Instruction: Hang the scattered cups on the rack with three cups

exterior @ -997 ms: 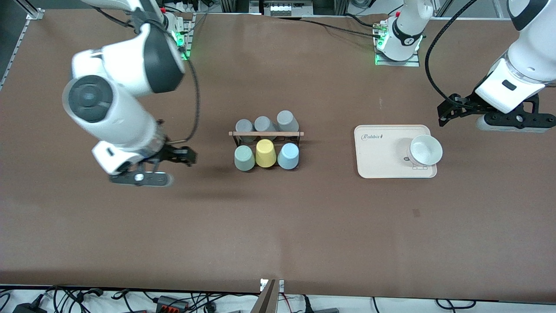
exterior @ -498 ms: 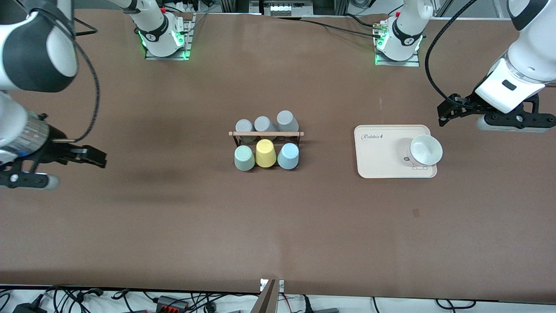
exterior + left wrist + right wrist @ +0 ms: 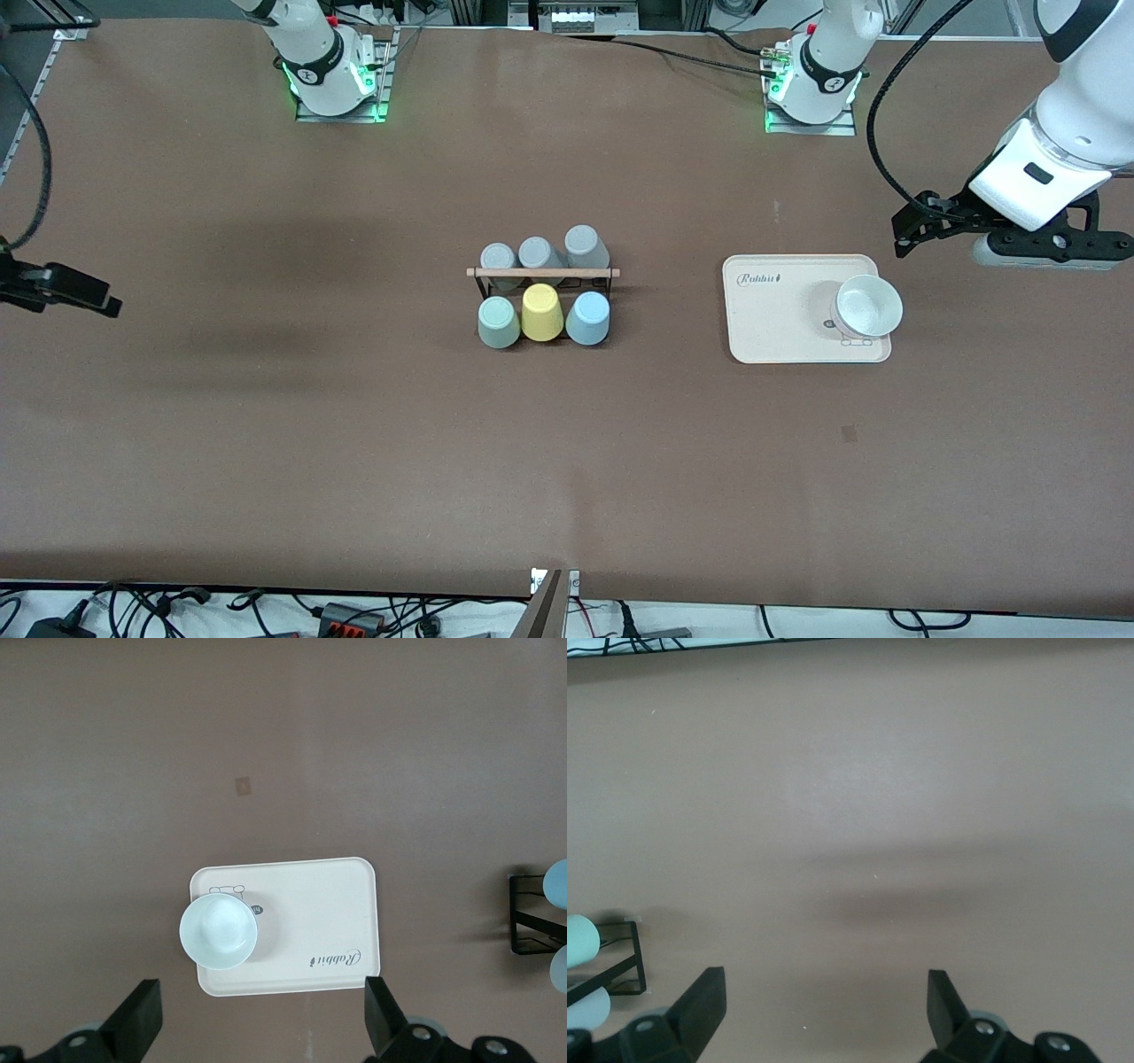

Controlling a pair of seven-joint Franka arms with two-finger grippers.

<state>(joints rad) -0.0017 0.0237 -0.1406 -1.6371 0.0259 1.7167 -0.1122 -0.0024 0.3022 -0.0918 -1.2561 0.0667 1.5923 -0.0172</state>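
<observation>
The black wire rack with its wooden rod stands mid-table. On its side nearer the front camera sit the sage green cup, a yellow cup and the light blue cup, side by side. Three grey cups sit on its farther side. My right gripper is open and empty over bare table at the right arm's end; its wrist view shows a rack corner and the sage cup. My left gripper is open and empty, over the table beside the tray.
A cream tray with a white bowl on it lies toward the left arm's end. Both also show in the left wrist view, tray and bowl, in front of my open left gripper.
The right arm has swung away from beside the rack toward its own end of the table, and is now mostly out of the front view. The left arm has not moved.
</observation>
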